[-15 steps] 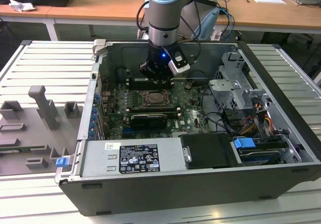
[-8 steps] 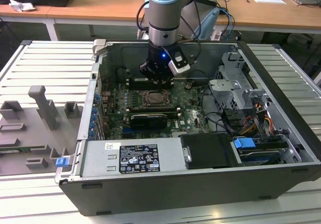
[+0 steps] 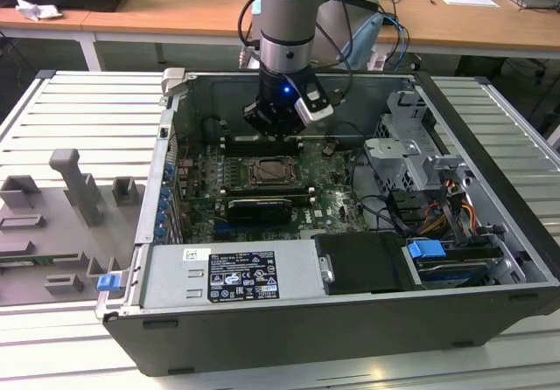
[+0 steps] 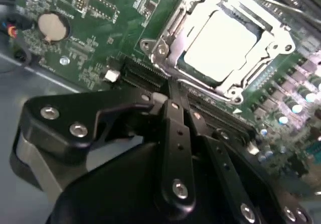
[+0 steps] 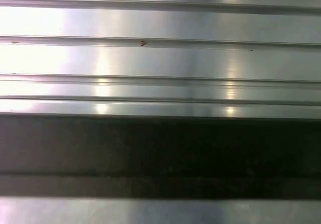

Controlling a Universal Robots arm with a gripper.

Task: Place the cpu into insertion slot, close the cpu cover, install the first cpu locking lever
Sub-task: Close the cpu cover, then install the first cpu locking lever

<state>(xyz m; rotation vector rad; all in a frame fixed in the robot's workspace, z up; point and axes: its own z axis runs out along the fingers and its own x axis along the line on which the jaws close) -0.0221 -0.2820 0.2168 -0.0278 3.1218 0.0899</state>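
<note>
The cpu [image 4: 220,43] lies flat in its socket on the green motherboard, its pale metal top catching the light. The cpu cover [image 4: 168,38] is a silvery frame lying down around the chip. In the second wrist view my gripper [image 4: 170,99] hangs just off one corner of the socket, its black fingers [image 4: 176,128] pressed together with nothing between them. In the exterior view the gripper [image 3: 276,132] hovers inside the open computer case, just behind the cpu [image 3: 268,172].
The motherboard [image 4: 75,43] carries a coin battery [image 4: 52,26] and slot rows beside the socket. A drive cage [image 3: 411,154], cables and a blue latch [image 3: 427,250] crowd the case's right; a labelled box [image 3: 227,272] spans the front. Grey fixtures [image 3: 74,189] stand on the ribbed metal table [image 5: 160,58].
</note>
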